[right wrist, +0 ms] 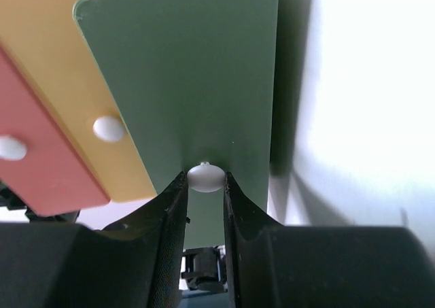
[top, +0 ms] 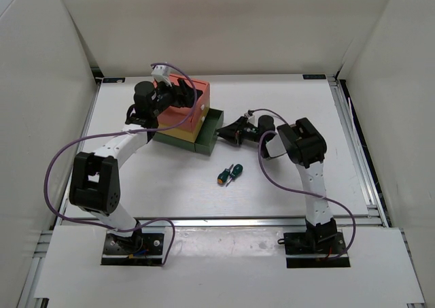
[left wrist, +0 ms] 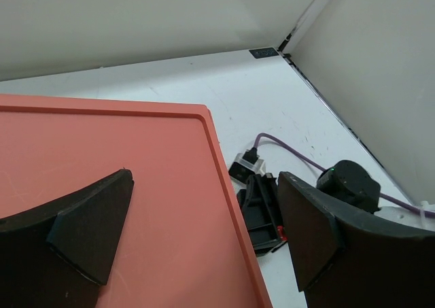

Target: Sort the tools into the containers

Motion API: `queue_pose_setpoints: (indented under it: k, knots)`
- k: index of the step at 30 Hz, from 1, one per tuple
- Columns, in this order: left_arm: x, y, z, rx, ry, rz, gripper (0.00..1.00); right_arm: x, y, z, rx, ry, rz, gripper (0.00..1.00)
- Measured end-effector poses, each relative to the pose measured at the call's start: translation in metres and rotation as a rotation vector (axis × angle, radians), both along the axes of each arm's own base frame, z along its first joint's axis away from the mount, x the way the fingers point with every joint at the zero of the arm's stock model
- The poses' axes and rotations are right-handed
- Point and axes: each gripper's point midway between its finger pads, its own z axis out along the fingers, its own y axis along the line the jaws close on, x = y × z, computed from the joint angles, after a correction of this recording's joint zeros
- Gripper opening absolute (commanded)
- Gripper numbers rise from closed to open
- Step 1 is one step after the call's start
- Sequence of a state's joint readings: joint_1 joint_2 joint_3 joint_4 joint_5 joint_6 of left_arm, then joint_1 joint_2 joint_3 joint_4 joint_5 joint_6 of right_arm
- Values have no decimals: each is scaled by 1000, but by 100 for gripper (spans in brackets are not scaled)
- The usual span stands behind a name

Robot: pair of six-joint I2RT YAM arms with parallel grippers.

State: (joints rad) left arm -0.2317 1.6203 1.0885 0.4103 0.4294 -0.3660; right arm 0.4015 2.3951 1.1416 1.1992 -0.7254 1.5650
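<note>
Two stubby screwdrivers (top: pixel 230 173) lie side by side on the white table (top: pixel 285 104), just below the middle of the top view. One shows a green handle and the other an orange end, and neither is near a gripper.

Above and to the right of them, your right gripper (top: pixel 224 132) points left at the stack of drawer boxes (top: pixel 183 114). In the right wrist view its fingers (right wrist: pixel 170 213) are pinched narrowly on the white knob (right wrist: pixel 204 177) of the dark green bottom drawer (right wrist: pixel 197 77). That drawer sticks out to the right, past the two above it. The yellow middle drawer (right wrist: pixel 61 83) and the salmon-red top drawer (right wrist: pixel 41 165) sit to the left of it in that view, each with its own white knob.

Farther back, at the upper left of the top view, your left gripper (top: pixel 178 92) hangs over the salmon-red lid. Its fingers (left wrist: pixel 88 219) are spread wide and hold nothing. One is over the lid and the other is past its right edge.
</note>
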Motion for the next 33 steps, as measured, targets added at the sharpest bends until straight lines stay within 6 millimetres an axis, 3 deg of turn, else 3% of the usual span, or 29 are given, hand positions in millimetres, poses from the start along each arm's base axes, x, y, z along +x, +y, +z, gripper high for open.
queue_pose_setpoints:
  k: [8,16,17,18,19,21,23,26,30,33]
  knots:
    - [1,0,0,-7,16,3,99,-21,-38,8,-56,19,-49,0]
    - [1,1,1,-12,19,5,99,-30,-60,-2,-144,55,-64,0]
    - [1,1,1,-12,19,5,99,-31,-60,-4,-154,60,-61,3]
    - [1,1,1,-13,20,5,99,-32,-61,-6,-163,64,-58,20]
    - [1,1,1,-13,20,5,99,-33,-61,-8,-173,66,-56,27]
    - [1,1,1,-13,20,5,99,-34,-62,-10,-205,80,-50,40]
    - [1,1,1,-13,20,6,99,-33,-65,-8,-252,78,-53,47]
    - [1,1,1,-14,20,6,99,-25,-73,15,-358,23,-78,49]
    - [1,1,1,-16,20,7,99,-4,-82,63,-546,-114,-111,57]
    - [2,1,2,-21,21,8,99,-14,-85,76,-688,-185,-72,61]
